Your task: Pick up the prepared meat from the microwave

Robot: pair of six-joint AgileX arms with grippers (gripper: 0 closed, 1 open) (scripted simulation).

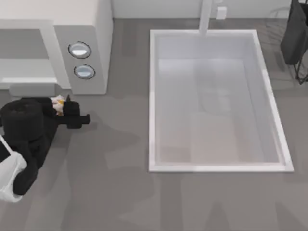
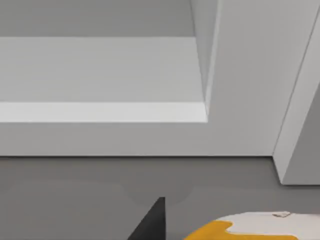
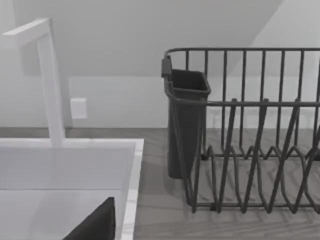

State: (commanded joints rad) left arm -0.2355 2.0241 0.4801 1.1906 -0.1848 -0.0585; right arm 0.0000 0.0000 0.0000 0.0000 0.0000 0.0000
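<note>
Left gripper (image 1: 65, 107) hangs just in front of the microwave (image 1: 86, 29), outside the cavity, and its jaws are clamped on the prepared meat (image 1: 58, 104), a white and orange lump pinched between the dark fingers (image 2: 150, 222). The left wrist view shows the meat (image 2: 250, 227) right at the jaws, above the grey counter (image 1: 120, 192). Over by the sink basin (image 1: 153, 96), faucet (image 3: 50, 80) and dish rack (image 3: 250, 140), the right arm sits parked; I cannot tell how its jaws stand.

I see the microwave (image 1: 82, 43) at the surface's (image 1: 120, 192) far left, the sink (image 1: 216, 166) to its right, the dish rack (image 1: 296, 38) far right. The prepared meat (image 1: 58, 104) sits just before the microwave, in my left end effector (image 1: 65, 108).
</note>
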